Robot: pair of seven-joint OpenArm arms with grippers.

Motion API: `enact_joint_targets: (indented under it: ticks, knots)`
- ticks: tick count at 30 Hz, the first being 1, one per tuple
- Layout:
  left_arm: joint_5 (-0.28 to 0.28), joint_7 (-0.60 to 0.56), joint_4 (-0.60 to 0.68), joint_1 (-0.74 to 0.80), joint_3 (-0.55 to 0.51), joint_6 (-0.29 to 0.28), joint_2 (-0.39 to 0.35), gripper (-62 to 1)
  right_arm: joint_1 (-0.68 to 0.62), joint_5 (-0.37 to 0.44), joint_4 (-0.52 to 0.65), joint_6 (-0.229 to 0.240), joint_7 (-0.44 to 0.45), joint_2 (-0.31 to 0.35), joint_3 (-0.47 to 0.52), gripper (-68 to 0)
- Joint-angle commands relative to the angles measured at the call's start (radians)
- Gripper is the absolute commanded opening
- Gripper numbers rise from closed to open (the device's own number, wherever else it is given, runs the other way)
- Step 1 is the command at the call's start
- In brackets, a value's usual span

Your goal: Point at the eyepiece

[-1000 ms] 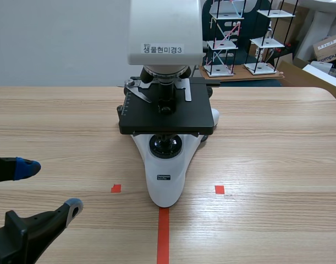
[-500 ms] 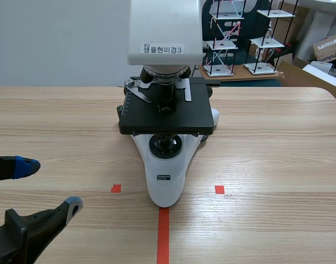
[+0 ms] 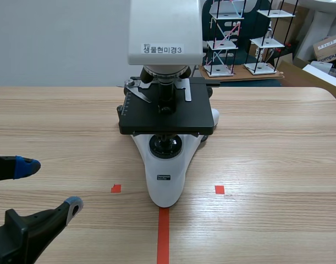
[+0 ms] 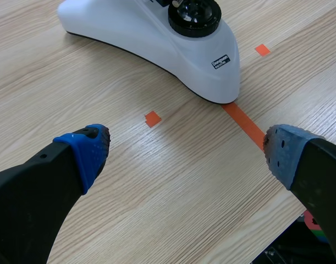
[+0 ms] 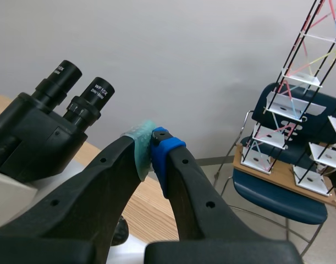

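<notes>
Right gripper (image 5: 152, 148): closed on nothing, pads pressed together, raised beside the head of the microscope (image 3: 166, 110). Its tips are near the eyepiece (image 5: 92, 100) marked 10X, 1 of 2 on the black head, and not touching it. Left gripper (image 3: 51, 186): open and holding nothing, low over the table (image 3: 277, 154), near the microscope's white base.

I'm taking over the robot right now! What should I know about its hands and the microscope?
Left gripper: open, empty, low over the table near the microscope base.
Right gripper: shut, empty, raised beside the nearer eyepiece, not touching.
Done: right arm is up by the eyepieces.
Still to do: it seems to aim past the eyepiece; turn it onto it.
</notes>
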Motion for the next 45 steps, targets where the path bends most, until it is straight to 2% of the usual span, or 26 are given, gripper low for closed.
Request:
enact_joint_targets:
  ticks: [1, 8, 11, 13, 17, 45]
  knots:
    - [-0.010, -0.018, 0.010, -0.003, 0.000, 0.005, 0.005, -1.9, 0.038, -0.020, -0.018, -0.006, 0.010, -0.023, -0.014, -66.9]
    - [-0.010, -0.018, 0.010, -0.003, 0.000, 0.005, 0.005, -1.9, 0.182, -0.065, -0.143, 0.000, -0.010, -0.135, -0.159, -66.9]
    - [-0.010, -0.018, 0.010, -0.003, 0.000, 0.005, 0.005, -1.9, 0.246, -0.066, -0.212, 0.037, -0.018, -0.190, -0.223, -66.9]
    - [-0.010, -0.018, 0.010, -0.003, 0.000, 0.005, 0.005, -1.9, 0.286, -0.066, -0.248, 0.039, -0.032, -0.220, -0.263, -66.9]
    - [-0.009, -0.018, 0.010, -0.003, 0.000, 0.005, 0.005, -1.9, 0.336, -0.077, -0.259, 0.047, -0.043, -0.252, -0.310, -66.9]
    - [-0.009, -0.017, 0.010, -0.003, 0.000, 0.005, 0.005, -1.9, 0.343, -0.080, -0.259, 0.047, -0.059, -0.268, -0.318, -66.9]
